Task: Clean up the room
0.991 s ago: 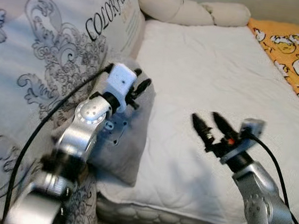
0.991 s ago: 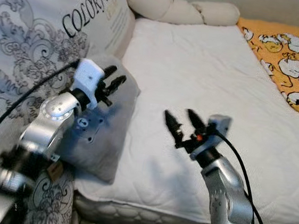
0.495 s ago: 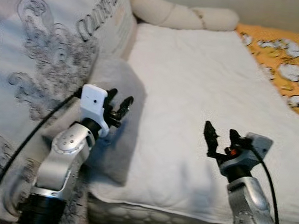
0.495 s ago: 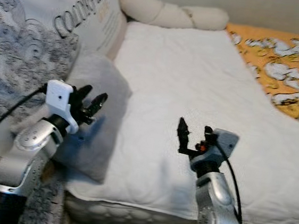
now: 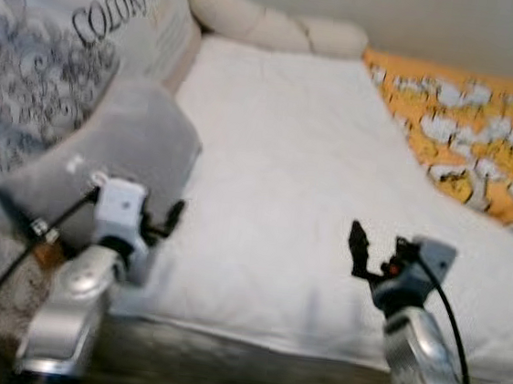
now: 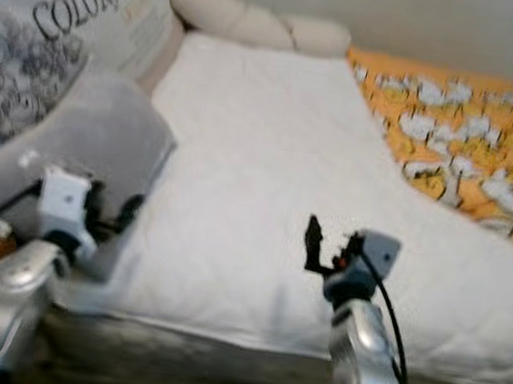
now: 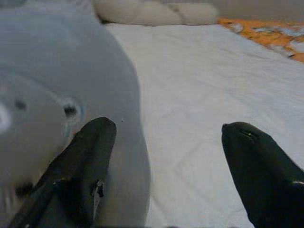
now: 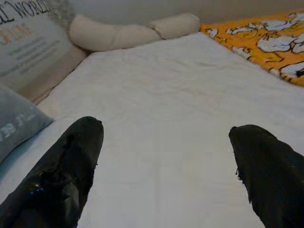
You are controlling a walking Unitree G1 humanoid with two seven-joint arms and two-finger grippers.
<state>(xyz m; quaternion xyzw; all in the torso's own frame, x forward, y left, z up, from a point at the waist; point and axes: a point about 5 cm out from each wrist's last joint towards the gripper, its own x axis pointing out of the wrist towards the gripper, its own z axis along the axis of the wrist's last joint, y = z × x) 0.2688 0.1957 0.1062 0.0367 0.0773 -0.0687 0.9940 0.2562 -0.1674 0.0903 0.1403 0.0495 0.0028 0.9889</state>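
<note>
A single bed [image 5: 287, 159] with a white quilted cover is seen, its long axis running away from the camera toward the wall. Along its right side one orange blanket [image 5: 465, 131] with a white cartoon pattern is spread. At the left, one large printed pillow [image 5: 60, 52] is propped up, patterned with grey scrollwork; on it the word "COLORFUL" can be read, while the smaller lines beneath are too blurred to be made out. One long cream bolster [image 5: 265, 26], twisted or knotted near its middle, is laid across the head of the bed, its length crosswise to the bed's. One smaller grey cushion [image 5: 114, 154] is leaned against the printed pillow at the bed's near left corner, its corner pointed toward the middle of the mattress; small marks are seen on its face in the left wrist view, but nothing legible. Two grippers are raised above the near edge of the bed. The left gripper [image 7: 164, 142] is held just beside the grey cushion, its two black fingers spread apart with nothing between them. The right gripper [image 8: 164, 152] is poised over the bare white cover, well apart from the cushion, its fingers likewise spread wide and empty.
</note>
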